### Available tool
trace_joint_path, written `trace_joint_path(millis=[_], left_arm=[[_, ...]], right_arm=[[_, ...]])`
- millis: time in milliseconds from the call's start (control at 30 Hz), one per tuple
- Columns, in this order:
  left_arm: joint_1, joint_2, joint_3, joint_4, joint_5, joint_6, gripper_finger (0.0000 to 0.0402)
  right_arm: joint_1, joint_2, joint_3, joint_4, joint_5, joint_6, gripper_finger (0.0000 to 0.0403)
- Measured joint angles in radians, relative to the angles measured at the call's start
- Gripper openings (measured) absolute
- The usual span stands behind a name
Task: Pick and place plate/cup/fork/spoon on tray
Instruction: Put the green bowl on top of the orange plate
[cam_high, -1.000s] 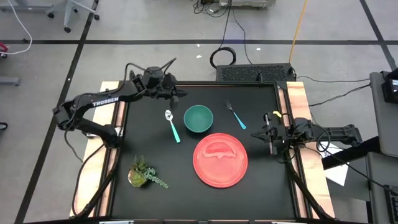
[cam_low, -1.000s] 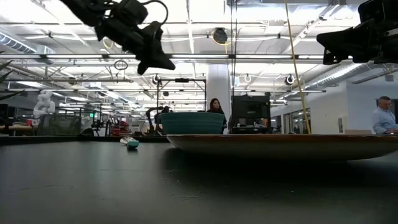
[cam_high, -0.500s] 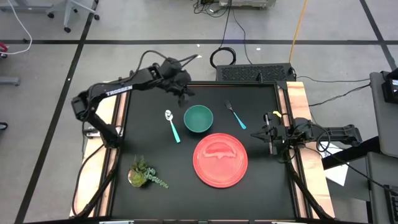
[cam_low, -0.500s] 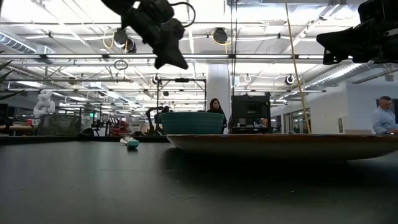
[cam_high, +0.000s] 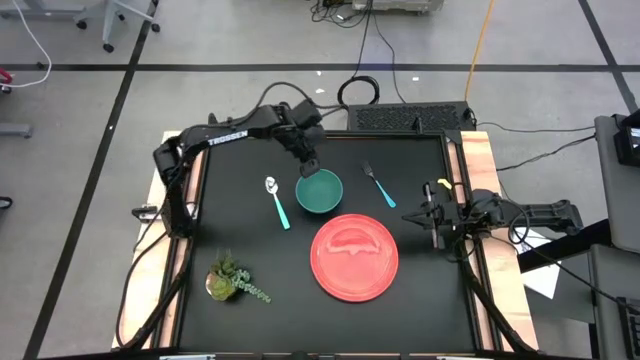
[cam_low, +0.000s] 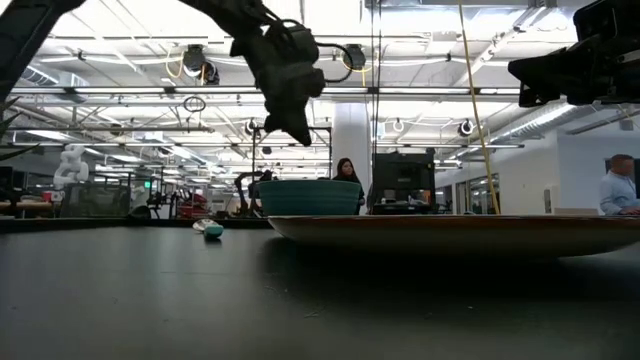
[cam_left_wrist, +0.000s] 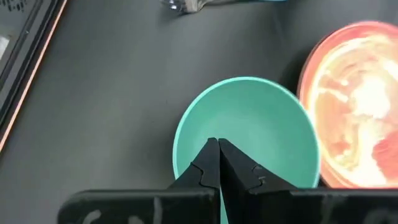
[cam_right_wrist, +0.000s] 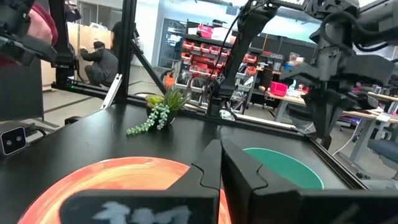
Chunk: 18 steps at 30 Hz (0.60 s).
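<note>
I count one of each on the black table (cam_high: 250, 230): one cup (cam_high: 319, 191), one spoon (cam_high: 276, 201), one fork (cam_high: 378, 185), one plate (cam_high: 355, 257), plus one small potted plant (cam_high: 228, 279) near the front left corner.

My left gripper (cam_high: 309, 163) hangs above the far rim of the cup, not touching it; in the low view it sits clearly higher than the cup (cam_low: 310, 198). Its fingers are pressed together with nothing between them, which the left wrist view shows plainly, the closed tips (cam_left_wrist: 217, 149) pointing down at the cup (cam_left_wrist: 249, 124) directly below. The spoon lies just left of the cup, head toward the far side, handle toward me. The fork lies to the right of the cup, well apart from it. The plate sits in front of the cup, beside it, and I think there is a narrow gap between them, though the overhead view is too coarse to be sure. Nothing rests on the plate.

My right gripper (cam_high: 432, 217) waits at the right edge of the table, just right of the plate, also closed and empty; its wrist view looks across the plate (cam_right_wrist: 112, 180) toward the cup (cam_right_wrist: 286, 165) and the plant (cam_right_wrist: 158, 112).
</note>
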Motion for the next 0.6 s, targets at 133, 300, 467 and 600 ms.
trace_joint_path(millis=[133,300,467,600], left_arm=[[-0.015,0.028,0.021,-0.036,-0.035,0.015,0.0000],[-0.034,0.039,0.024,-0.113,-0.071,0.023,0.0000],[-0.056,0.039,0.019,-0.139,-0.127,0.023,0.0000],[-0.059,0.043,0.019,-0.157,-0.135,0.017,0.0000]], right_arm=[[0.000,0.002,0.000,0.000,0.000,0.000,0.0000],[0.000,0.012,0.000,0.001,0.000,0.000,0.0000],[0.000,0.023,0.000,0.002,0.000,0.000,0.0000],[0.000,0.030,0.000,0.002,0.000,0.000,0.0000]])
